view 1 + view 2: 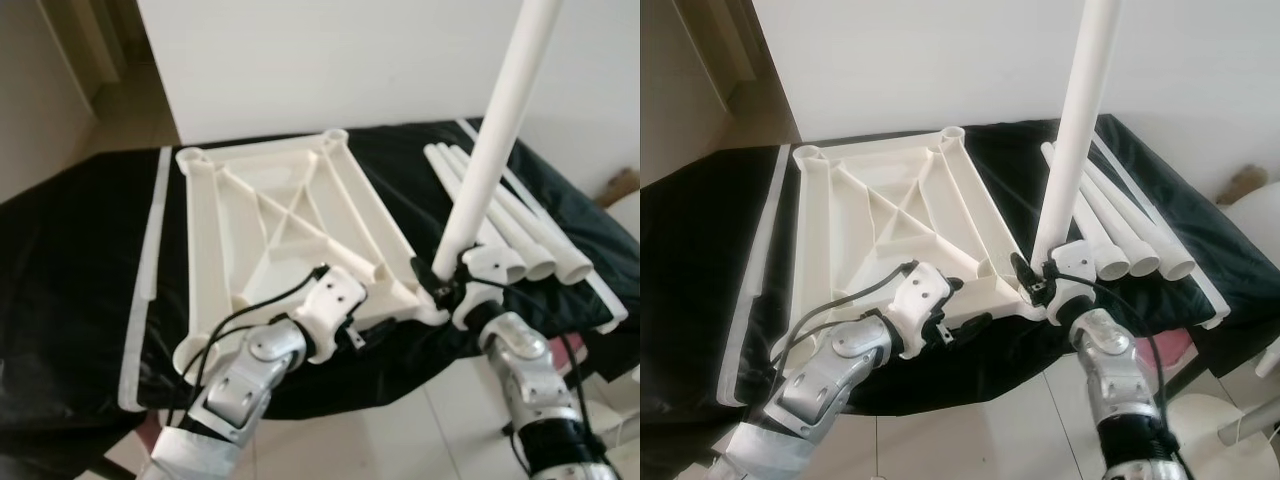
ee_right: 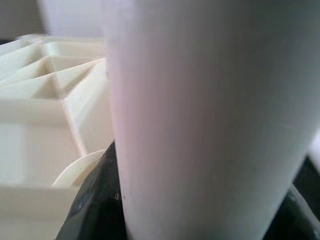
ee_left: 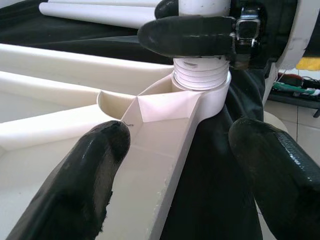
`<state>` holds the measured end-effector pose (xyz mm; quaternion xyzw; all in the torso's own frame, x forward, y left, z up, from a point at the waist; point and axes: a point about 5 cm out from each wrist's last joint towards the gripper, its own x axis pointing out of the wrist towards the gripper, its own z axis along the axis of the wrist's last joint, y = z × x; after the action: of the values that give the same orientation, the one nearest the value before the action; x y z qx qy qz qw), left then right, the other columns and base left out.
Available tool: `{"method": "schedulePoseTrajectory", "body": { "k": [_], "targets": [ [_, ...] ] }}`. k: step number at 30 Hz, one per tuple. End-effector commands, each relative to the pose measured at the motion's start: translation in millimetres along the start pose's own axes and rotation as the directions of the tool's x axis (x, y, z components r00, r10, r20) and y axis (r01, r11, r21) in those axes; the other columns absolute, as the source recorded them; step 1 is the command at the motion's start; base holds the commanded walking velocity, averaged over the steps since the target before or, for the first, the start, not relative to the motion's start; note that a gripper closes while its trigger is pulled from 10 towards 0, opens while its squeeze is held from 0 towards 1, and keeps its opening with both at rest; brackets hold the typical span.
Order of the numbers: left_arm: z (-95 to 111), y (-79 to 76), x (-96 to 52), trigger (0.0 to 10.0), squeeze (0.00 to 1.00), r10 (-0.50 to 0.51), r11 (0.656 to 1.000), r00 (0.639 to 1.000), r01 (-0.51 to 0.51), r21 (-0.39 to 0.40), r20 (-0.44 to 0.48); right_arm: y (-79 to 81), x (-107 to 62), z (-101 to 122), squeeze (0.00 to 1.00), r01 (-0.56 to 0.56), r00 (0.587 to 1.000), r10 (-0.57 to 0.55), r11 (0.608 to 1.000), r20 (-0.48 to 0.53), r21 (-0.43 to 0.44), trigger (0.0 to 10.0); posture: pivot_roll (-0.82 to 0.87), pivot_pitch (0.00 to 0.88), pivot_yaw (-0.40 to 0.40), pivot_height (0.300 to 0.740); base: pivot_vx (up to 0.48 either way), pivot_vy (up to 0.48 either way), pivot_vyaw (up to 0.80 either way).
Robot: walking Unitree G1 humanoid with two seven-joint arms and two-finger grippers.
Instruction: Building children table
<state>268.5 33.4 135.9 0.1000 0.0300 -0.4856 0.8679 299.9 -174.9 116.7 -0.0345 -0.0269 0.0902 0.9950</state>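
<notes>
Beside the spare legs [image 1: 520, 235], right tool [image 1: 440, 283] grips upright leg [image 1: 500, 130]; left tool [image 3: 185, 170] open astride tabletop rim [image 3: 160, 150]

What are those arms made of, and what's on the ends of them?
Both arms are shiny silver, rounded metal segments. The left arm carries a white wrist block with loose black cables looping over it; the right arm ends in a white wrist housing too, black lower down. Each gripper has two long, matte black, rounded fingers, like thick rubbery pads.
</notes>
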Motion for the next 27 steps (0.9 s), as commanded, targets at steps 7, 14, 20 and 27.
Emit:
{"method": "schedulePoseTrajectory", "body": {
  "k": [7,14,20,27],
  "targets": [
    [-1,-0.7,-0.6,10.0,0.0,-0.01,1.0,1.0,0.01,0.003,-0.016,4.8,-12.5,-28,0.0,0.26,0.956,-0.256,0.966,-0.147,0.013,10.0,0.05,0.0,0.009,0.74,0.0,0.0,0.0],
    [0,2.1,-2.2,10.0,0.0,0.009,1.0,1.0,-0.009,0.002,-0.014,32.1,-8.4,-23,0.0,0.402,0.91,-0.384,0.909,-0.155,0.108,10.0,0.07,0.0,0.004,0.74,0.0,0.0,0.0],
    [0,3.0,-2.2,10.0,0.0,0.014,1.0,1.0,-0.014,0.005,-0.015,30.0,-8.7,-20,0.0,0.399,0.912,-0.384,0.911,-0.142,0.103,10.0,0.07,0.0,0.0,0.74,0.0,0.0,0.0],
    [1,3.9,-1.8,10.0,0.0,0.024,1.0,1.0,-0.024,0.016,-0.009,36.1,-7.9,-16,0.0,0.389,0.919,-0.377,0.915,-0.119,0.105,10.0,0.07,0.0,-0.005,0.74,0.0,0.0,0.0]
  ]
}}
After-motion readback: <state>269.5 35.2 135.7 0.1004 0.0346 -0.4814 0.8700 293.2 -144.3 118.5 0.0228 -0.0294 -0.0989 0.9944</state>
